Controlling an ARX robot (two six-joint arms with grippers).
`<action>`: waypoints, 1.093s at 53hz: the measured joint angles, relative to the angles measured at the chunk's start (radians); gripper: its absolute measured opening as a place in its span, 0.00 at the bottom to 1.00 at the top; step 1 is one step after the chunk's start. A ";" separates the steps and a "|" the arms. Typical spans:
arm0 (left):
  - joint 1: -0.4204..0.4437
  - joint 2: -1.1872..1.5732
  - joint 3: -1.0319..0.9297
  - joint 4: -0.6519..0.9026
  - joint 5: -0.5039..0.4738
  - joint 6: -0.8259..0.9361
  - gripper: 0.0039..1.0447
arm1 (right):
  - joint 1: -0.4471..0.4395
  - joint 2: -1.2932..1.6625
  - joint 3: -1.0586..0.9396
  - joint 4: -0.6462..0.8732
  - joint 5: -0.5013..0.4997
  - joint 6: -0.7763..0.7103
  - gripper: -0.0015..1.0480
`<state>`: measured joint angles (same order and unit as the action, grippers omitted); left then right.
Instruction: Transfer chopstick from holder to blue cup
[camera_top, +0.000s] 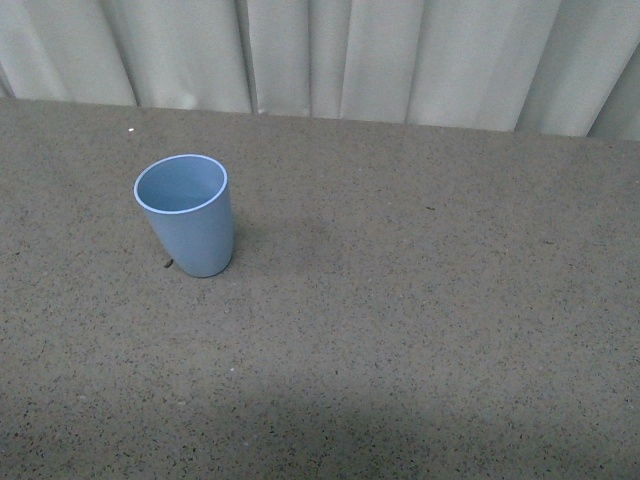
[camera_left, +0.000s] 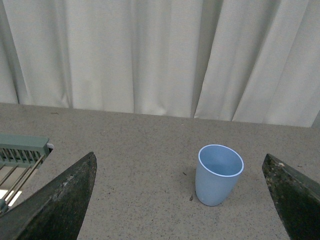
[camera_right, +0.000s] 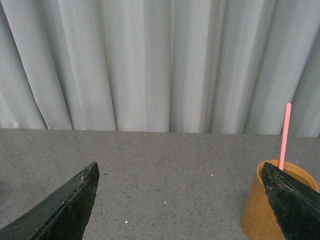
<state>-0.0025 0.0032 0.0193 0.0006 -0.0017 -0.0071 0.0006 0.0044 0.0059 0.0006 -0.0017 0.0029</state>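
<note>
Both your left gripper (camera_left: 179, 157) and right gripper (camera_right: 180, 166) gape empty, so steer the right one over the holder (camera_right: 256, 207) and pinch the chopstick (camera_right: 284, 136) near its upright top.

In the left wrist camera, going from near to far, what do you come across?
left claw's fingers → cup → curtain

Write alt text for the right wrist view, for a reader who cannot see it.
A salmon-pink chopstick stands in a tan round holder, partly behind one finger of the open right gripper. The holder sits on a grey speckled table, with a pale curtain behind.
</note>
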 joint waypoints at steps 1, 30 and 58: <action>0.000 0.000 0.000 0.000 0.000 0.000 0.94 | 0.000 0.000 0.000 0.000 0.000 0.000 0.91; 0.000 0.000 0.000 0.000 0.000 0.000 0.94 | 0.000 0.000 0.000 0.000 0.000 0.000 0.91; 0.000 0.000 0.000 0.000 0.000 0.000 0.94 | 0.000 0.000 0.000 0.000 0.000 0.000 0.91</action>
<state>-0.0025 0.0032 0.0193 0.0006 -0.0013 -0.0071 0.0006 0.0044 0.0059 0.0006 -0.0021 0.0032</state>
